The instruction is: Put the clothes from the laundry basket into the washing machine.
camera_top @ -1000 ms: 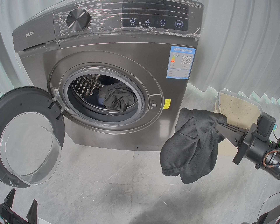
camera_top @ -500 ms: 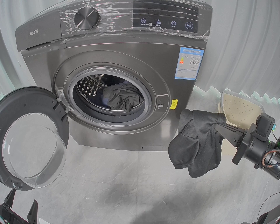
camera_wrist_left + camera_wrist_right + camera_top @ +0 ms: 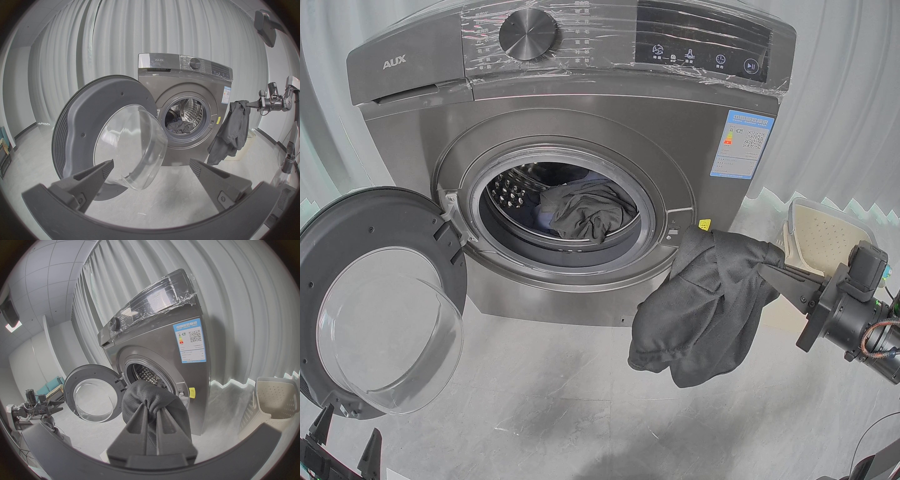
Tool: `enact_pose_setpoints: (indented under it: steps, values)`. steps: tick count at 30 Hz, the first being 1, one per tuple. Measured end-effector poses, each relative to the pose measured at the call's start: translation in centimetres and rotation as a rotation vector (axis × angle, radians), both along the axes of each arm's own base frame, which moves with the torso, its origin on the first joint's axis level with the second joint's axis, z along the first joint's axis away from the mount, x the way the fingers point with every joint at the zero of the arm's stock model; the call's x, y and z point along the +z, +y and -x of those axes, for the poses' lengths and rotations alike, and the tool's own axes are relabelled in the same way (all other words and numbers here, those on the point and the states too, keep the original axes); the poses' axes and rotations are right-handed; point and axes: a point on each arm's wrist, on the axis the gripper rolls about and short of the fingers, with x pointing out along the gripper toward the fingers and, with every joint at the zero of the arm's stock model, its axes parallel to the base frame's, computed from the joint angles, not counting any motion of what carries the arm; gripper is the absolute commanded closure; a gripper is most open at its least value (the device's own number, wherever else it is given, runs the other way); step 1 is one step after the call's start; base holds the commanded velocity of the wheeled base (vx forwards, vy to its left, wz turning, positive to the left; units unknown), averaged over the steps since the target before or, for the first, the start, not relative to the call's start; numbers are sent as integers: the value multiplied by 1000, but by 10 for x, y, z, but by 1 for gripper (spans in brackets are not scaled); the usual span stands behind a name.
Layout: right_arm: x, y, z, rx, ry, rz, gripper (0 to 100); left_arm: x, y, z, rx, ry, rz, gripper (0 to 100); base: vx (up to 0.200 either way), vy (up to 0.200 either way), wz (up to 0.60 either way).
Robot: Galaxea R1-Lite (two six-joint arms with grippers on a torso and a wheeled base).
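Observation:
The grey washing machine stands ahead with its round door swung wide to the left. Dark clothes lie in the drum. My right gripper is shut on a dark grey garment that hangs in the air to the right of the drum opening, beside the machine's lower right corner; the same garment bunches over the closed fingers in the right wrist view. The cream laundry basket sits on the floor behind it. My left gripper is open, low at the front left, facing the door.
White curtains hang behind and beside the machine. The grey tiled floor in front of the machine is bare. The open door juts out on the left side.
The head view has shifted, so the machine now sits further right and closer. The hanging garment has swung left towards the machine's front. The left gripper stays low.

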Motion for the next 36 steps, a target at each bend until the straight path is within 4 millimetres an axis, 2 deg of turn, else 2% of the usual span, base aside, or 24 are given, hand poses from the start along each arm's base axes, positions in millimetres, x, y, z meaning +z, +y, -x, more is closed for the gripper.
enact_pose_setpoints:
  steps: [7,19,30,36]
  values:
    - [0,0,0,1,1,0,100,0,0,0,0,1,-1,0,0,0,0]
    - [0,0,0,0,5,-3,100,0,0,0,-1,1,-2,0,0,200,0]
    - [1,5,-1,17,3,-7,100,0,0,0,2,1,-3,0,0,0,0]
    - [7,14,-10,17,-17,-29,100,0,0,0,7,1,-5,0,0,0,0]
